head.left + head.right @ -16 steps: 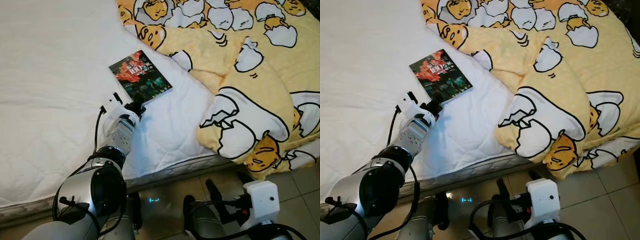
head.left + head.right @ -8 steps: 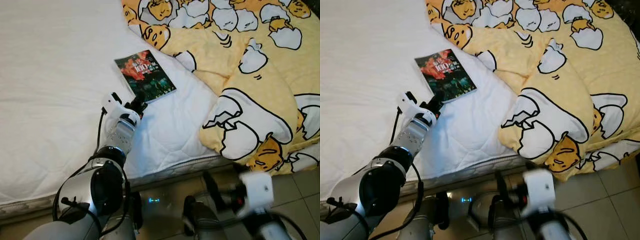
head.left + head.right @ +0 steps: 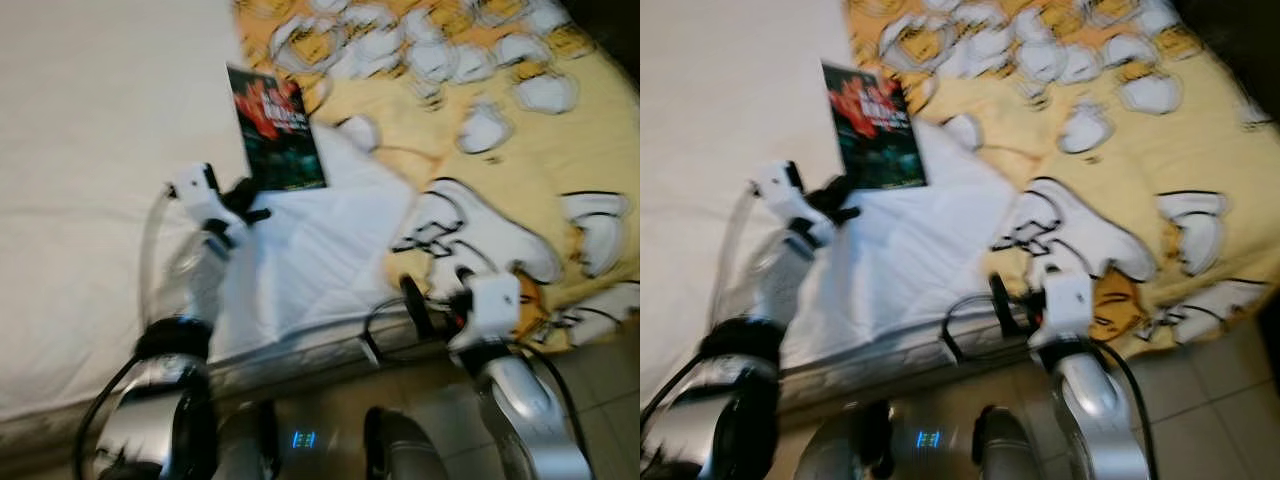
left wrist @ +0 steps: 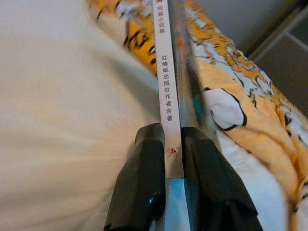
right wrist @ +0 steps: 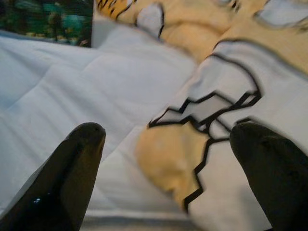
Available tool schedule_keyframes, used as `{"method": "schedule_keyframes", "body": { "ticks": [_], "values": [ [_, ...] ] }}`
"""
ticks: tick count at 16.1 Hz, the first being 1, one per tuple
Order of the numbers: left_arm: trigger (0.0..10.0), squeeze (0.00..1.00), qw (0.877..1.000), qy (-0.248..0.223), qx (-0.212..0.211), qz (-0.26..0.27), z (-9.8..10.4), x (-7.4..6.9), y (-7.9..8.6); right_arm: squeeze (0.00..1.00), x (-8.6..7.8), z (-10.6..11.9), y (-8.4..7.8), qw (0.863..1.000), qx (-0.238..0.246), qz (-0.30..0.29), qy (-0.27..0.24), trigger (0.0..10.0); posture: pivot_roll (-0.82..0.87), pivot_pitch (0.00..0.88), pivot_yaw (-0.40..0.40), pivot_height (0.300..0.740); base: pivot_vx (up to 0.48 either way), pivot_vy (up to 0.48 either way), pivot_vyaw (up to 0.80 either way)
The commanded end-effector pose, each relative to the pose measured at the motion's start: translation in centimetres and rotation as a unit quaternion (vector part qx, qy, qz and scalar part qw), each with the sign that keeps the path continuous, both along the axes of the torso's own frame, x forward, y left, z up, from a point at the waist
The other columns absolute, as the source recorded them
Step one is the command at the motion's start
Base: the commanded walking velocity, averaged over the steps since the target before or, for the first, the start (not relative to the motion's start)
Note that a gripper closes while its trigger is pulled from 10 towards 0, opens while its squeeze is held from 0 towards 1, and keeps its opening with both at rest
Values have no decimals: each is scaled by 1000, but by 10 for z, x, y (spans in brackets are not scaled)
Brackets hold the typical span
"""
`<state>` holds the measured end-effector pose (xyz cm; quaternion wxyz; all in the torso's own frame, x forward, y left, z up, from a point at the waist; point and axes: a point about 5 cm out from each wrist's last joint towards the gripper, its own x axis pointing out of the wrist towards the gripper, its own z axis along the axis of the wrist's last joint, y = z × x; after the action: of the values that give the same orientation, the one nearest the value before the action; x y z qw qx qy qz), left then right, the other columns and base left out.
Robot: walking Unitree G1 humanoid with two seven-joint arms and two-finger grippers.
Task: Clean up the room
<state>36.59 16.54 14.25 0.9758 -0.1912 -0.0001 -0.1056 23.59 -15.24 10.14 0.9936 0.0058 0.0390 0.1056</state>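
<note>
Book (image 3: 276,128) tilted up from mattress (image 3: 90,150); we are clamping its near edge with left gripper (image 4: 174,159) for pickup. Right gripper (image 5: 171,168) spread, approaching blanket (image 3: 480,110) beside book.

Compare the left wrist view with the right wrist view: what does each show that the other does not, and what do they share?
Left wrist view: the left gripper shut on the book, whose white spine with printed characters faces the camera. Right wrist view: the right gripper with fingers wide apart, holding nothing, and the book's dark cover. Both: the white mattress and the yellow blanket.
</note>
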Motion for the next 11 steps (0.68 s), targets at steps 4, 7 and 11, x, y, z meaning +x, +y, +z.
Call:
{"method": "schedule_keyframes", "body": {
  "ticks": [4,7,11],
  "values": [
    [0,0,989,-49,122,69,22,-33,44,0,25,-7,3,1000,6,2,-11,10000,8,0,-15,711,0,0,0],
    [0,0,992,-21,109,50,10,-35,30,0,31,-10,9,1000,7,14,-14,10000,22,0,-24,711,0,0,0],
    [10000,1000,992,5,121,35,-1,-40,11,0,36,-12,8,1000,1,19,-22,10000,14,0,-25,711,0,0,0]
  ]
}}
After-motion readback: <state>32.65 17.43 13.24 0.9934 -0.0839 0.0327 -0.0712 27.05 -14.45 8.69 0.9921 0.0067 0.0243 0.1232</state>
